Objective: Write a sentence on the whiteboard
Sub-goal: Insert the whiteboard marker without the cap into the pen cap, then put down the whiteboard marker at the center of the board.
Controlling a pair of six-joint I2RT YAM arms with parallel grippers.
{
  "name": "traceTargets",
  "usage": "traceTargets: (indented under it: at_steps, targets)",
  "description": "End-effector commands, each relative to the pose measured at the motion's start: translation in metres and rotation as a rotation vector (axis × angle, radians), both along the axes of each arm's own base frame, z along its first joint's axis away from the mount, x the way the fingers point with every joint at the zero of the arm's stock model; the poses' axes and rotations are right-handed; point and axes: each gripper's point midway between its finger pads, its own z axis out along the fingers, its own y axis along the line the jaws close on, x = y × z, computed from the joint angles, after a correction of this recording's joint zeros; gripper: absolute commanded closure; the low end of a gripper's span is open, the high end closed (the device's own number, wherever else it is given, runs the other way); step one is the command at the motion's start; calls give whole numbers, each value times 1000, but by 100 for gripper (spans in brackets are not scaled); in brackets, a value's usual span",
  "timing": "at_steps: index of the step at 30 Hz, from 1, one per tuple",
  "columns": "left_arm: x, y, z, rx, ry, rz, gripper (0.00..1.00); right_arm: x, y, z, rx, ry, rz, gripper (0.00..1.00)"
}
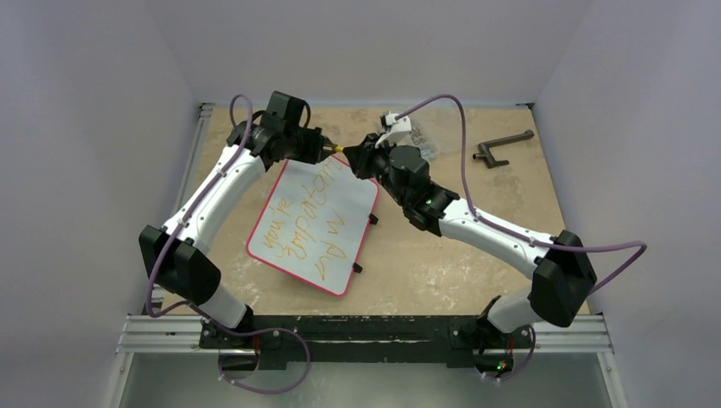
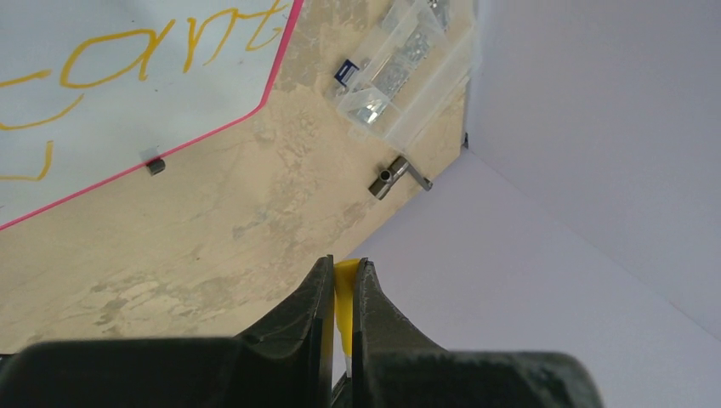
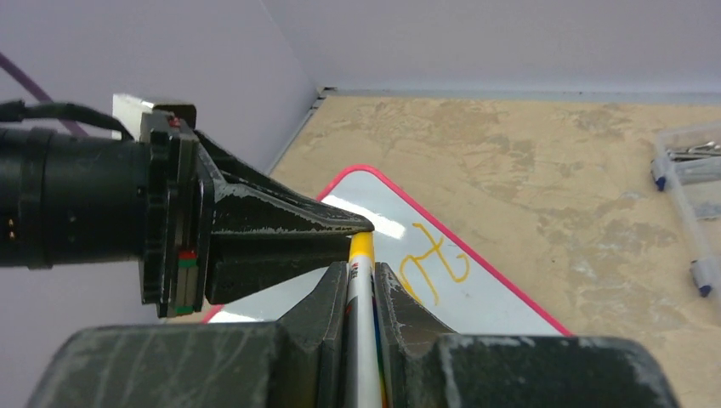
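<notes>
Right gripper (image 3: 361, 272) clamped on yellow-ended white marker pen (image 3: 361, 249) lying nine-to-three o'clock, left gripper (image 2: 343, 270) pinching its nine-o'clock end; red-rimmed whiteboard (image 1: 357, 204) at six.

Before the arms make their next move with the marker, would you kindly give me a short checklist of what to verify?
1. The right fingers grip the white marker pen: ok, shut on its barrel.
2. The left fingers grip the pen's yellow end piece: ok, shut on it.
3. Whether the yellow end piece is seated on the pen or free of it: cannot tell.
4. The red-rimmed white whiteboard lies flat on the table: ok.
5. The orange-yellow handwritten sentence is finished: cannot tell; three slanted lines show.
</notes>
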Motion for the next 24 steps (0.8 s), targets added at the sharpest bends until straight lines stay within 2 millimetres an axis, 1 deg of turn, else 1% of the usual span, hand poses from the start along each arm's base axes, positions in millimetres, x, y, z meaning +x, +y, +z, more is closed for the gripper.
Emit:
traceTargets:
  at_steps: [1, 6, 10, 12, 19, 21, 24]
  targets:
    - [-60, -63, 74, -238, -105, -271, 100, 8, 19, -26, 124, 193, 0, 100]
    - [-67, -71, 76, -223, -122, -276, 100, 17, 21, -39, 188, 298, -58, 100]
    - [-72, -83, 75, -232, -124, -292, 100, 20, 30, -43, 219, 342, -50, 100]
    - [-73, -85, 77, -234, -129, -293, 100, 21, 31, -45, 226, 355, -57, 100]
    - [-78, -75, 83, -201, -173, -232, 100, 33, 18, -57, 232, 430, -160, 100]
    - [-80, -75, 83, -209, -173, -228, 100, 36, 18, -61, 225, 436, -174, 100]
    - [-82, -77, 86, -209, -183, -232, 100, 42, 23, -72, 185, 449, -178, 100]
